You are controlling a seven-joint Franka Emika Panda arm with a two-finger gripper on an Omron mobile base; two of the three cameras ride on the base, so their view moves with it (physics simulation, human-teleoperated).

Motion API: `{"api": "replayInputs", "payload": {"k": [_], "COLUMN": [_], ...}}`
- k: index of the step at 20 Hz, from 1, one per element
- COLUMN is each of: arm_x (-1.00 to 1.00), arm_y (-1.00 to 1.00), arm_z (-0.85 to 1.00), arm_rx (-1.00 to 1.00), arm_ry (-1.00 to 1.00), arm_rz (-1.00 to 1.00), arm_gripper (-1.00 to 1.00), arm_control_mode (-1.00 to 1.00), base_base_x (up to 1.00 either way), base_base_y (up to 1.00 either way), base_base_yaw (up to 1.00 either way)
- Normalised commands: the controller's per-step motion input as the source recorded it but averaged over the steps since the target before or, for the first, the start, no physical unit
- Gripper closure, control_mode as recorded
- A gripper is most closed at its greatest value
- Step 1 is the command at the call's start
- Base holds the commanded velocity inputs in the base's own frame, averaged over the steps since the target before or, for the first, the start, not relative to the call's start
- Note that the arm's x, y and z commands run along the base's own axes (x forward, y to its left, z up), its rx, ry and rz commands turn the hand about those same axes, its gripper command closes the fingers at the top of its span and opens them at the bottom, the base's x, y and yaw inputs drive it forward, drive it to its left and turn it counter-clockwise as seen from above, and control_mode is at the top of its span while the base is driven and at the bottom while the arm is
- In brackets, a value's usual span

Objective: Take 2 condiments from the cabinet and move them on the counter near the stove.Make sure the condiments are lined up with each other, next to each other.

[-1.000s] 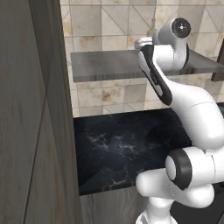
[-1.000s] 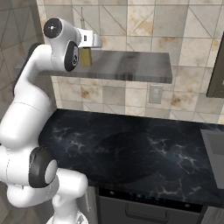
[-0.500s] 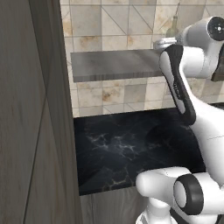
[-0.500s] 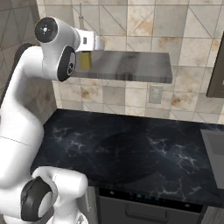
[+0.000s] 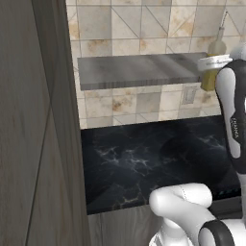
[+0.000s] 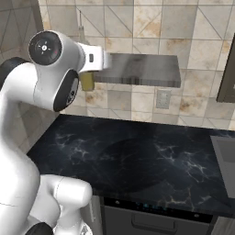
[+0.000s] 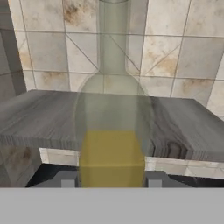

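My gripper (image 7: 111, 180) is shut on the tall yellow-green oil bottle (image 7: 113, 131), with dark fingertips (image 7: 66, 179) on either side of its base. The bottle stands upright, yellow oil filling its lower part. It hangs in front of the grey wooden cabinet shelf (image 7: 183, 127), its base below the shelf's front edge. In the left base view the oil bottle (image 5: 215, 72) and gripper (image 5: 211, 63) are at the shelf's right end. In the right base view the oil bottle (image 6: 87, 81) peeks from behind my arm, above the black veined counter (image 6: 137, 160). The stove is out of view.
A dark wood cabinet panel (image 5: 29, 125) fills the left. The grey shelf (image 5: 139, 69) juts from the tiled wall with a wall outlet (image 6: 163, 98) under it. The counter (image 5: 144, 158) runs below. A grey inset (image 6: 225, 153) sits at the far right.
The arm has swung right in the left base view and carried the oil bottle towards the shelf's end, slightly lower. The gripper has stayed shut on it.
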Motion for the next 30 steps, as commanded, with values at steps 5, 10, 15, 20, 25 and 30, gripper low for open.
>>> {"api": "replayInputs", "payload": {"k": [5, 10, 15, 20, 25, 30], "arm_x": [-1.0, -0.91, -0.46, -0.11, -0.1, -0.18], "arm_y": [0.0, 0.0, 0.0, 0.0, 0.0, 0.08], "arm_z": [-0.34, -0.22, -0.01, -0.01, -0.19, -0.2], "arm_rx": [0.0, 0.0, 0.04, 0.03, 0.0, 0.0], "arm_ry": [-0.05, -0.07, -0.11, -0.03, 0.0, 0.0], "arm_rz": [0.01, 0.0, 0.0, 0.0, 0.0, 0.0], "arm_gripper": [1.0, 1.0, 1.0, 1.0, 1.0, 1.0], "arm_control_mode": [-1.0, -1.0, -1.0, -1.0, -1.0, -1.0], "base_base_x": [0.0, 0.0, 0.0, 0.0, 0.0, 0.0], "base_base_y": [0.0, 0.0, 0.0, 0.0, 0.0, 0.0], "base_base_yaw": [0.0, 0.0, 0.0, 0.0, 0.0, 0.0]}}
